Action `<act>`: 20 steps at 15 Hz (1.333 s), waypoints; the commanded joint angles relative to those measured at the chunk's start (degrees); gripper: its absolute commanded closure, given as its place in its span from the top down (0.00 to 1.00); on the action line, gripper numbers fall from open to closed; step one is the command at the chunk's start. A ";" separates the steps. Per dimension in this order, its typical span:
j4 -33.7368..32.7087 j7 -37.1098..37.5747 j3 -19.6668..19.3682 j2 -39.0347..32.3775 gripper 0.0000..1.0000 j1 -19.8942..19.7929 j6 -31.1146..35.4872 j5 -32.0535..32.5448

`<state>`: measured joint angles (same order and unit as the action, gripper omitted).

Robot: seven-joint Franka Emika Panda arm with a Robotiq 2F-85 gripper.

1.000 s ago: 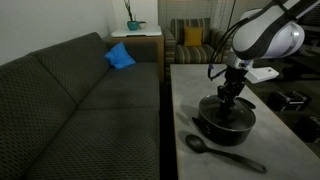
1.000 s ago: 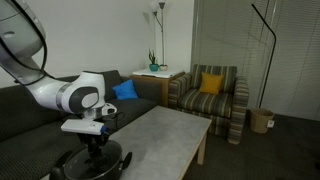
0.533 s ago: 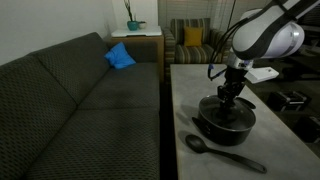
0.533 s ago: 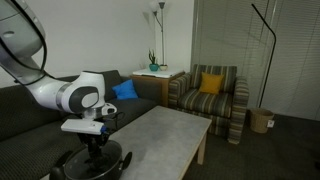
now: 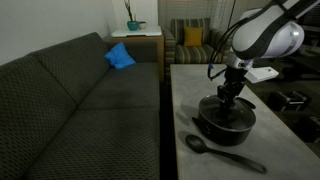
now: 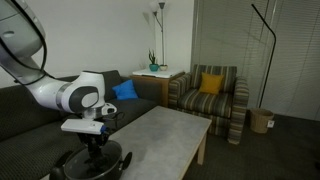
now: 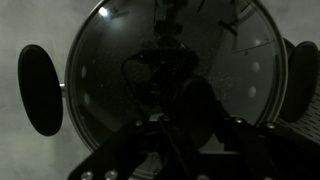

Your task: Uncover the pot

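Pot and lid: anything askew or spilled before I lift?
Nothing stands out. The lid sits squarely on the pot, gripper centred over it; the spoon lies flat on the table alongside.

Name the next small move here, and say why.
Probably lift the lid by its knob: the end effector is already closed on the knob, and the glass lid still covers the pot.
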<state>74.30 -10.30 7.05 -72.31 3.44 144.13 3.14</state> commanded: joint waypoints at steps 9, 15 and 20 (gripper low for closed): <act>5.60 0.65 -0.31 7.04 0.14 1.00 -1.23 0.35; 10.69 3.35 -1.77 12.13 0.14 2.01 -0.44 0.53; 18.72 6.83 -5.15 17.81 0.14 0.64 0.91 0.37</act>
<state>84.96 -5.43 3.96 -60.83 4.89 143.99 3.39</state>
